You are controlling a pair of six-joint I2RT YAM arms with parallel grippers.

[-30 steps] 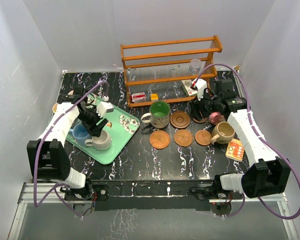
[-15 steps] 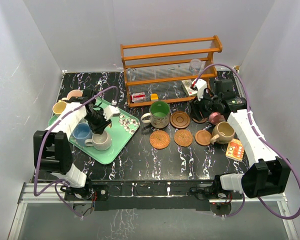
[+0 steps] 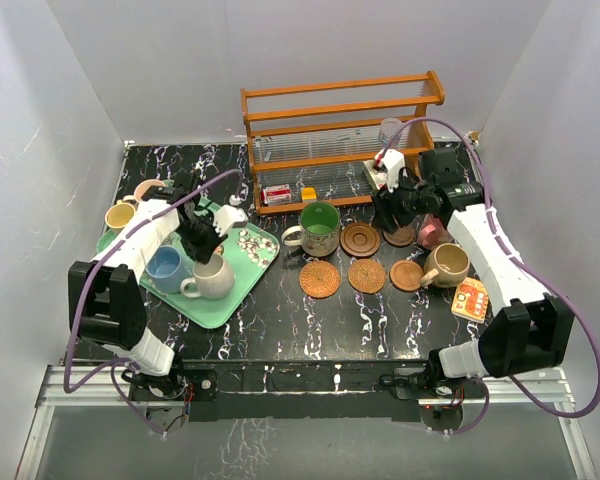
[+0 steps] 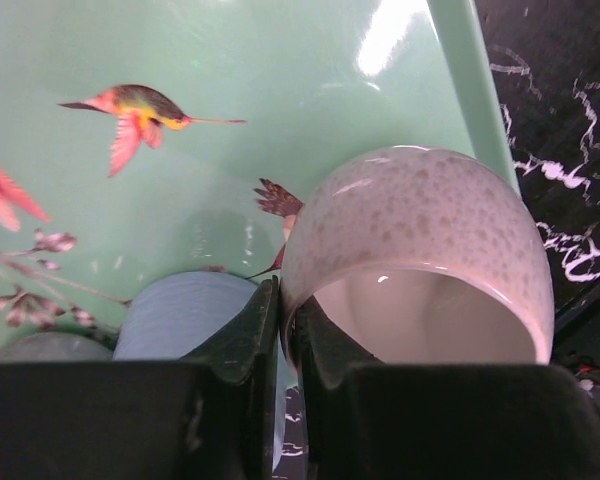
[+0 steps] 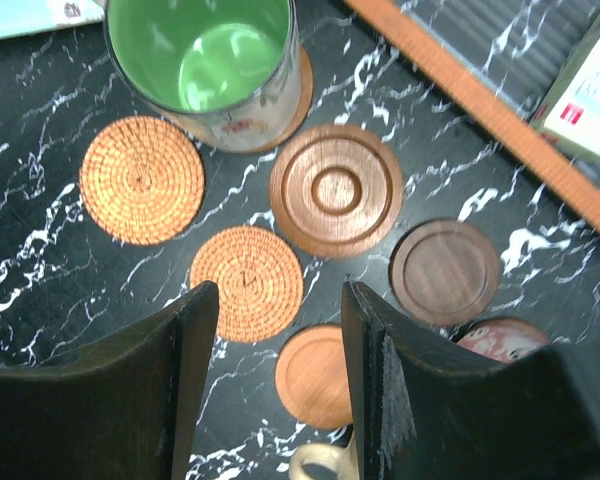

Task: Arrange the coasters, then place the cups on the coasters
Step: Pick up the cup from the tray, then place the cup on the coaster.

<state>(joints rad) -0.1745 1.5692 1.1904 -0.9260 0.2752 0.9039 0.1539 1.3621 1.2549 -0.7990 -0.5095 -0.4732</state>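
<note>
Black marble tabletop (image 3: 280, 325) held a green tray (image 3: 245, 283) at its left edge; there the left claw (image 4: 283, 300) gripped the upright cream mug (image 4: 420, 230) by its rim, bare coasters (image 3: 366, 275) lying rightward beneath the released right claw (image 5: 280, 300).

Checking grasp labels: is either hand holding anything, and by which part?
Left hand pinches the cream mug by its rim, one finger inside, one outside. Right hand is open above the coasters, holding nothing.

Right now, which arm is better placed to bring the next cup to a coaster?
Left. The left claw is shut on the cream cup at the green tray; the right claw hangs open above the coasters, holding nothing.
</note>
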